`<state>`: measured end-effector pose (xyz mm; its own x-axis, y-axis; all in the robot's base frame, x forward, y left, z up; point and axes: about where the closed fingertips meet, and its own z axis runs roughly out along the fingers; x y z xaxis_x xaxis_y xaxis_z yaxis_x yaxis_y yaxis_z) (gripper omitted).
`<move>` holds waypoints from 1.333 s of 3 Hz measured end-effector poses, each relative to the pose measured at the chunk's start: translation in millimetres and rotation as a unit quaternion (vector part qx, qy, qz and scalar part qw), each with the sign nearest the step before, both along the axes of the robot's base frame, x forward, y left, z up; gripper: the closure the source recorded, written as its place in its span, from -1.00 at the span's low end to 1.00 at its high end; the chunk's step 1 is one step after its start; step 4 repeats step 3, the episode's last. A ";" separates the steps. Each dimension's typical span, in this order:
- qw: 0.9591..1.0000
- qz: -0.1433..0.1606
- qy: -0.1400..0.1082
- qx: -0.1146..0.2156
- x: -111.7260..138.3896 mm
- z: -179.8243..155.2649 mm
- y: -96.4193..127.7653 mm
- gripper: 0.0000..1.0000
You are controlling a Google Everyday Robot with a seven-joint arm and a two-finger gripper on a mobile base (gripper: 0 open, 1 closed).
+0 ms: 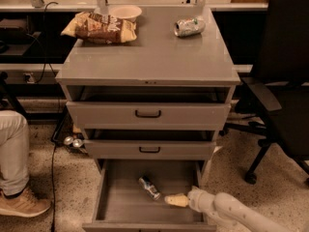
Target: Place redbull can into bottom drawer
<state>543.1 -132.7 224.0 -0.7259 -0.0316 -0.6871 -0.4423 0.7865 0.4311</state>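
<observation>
Currently on record: one grey cabinet (154, 62) holding three drawers. Bottom drawer (123, 204), pulled well out toward the near side, contains one redbull can (149, 187) lying on its side on the flat grey floor, roughly mid-drawer, slanted with one end toward the far left. Gripper (172, 200) is also inside this drawer, low over the floor just right of the can and apart from it, holding nothing; whether it is open or closed cannot be told. One pale arm (231, 211) reaches in from the near right corner. Top drawer (193, 115) and middle drawer (111, 149) each stand slightly ajar, each with one black handle, contents hidden. Cabinet top carries three items: one snack bag (99, 27) at far left, one pale bowl (124, 12) just behind it, and one dented silver can (189, 26) on its side at far right. Room: speckled floor (63, 178), one black office chair (285, 81) at right, one trousered leg with shoe (17, 204) at left, dark benches behind.
</observation>
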 end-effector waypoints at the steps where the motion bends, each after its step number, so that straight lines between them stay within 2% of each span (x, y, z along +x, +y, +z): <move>1: 0.993 -0.086 -0.061 -0.043 -40.1 66.4 -60.2 -1.00; 2: 0.985 -0.136 -0.082 -0.067 -79.7 101.5 -104.9 -1.00; 3: 0.973 -0.188 -0.105 -0.080 -108.6 140.9 -173.3 -1.00; 4: 0.973 -0.188 -0.105 -0.080 -108.6 140.9 -173.3 -1.00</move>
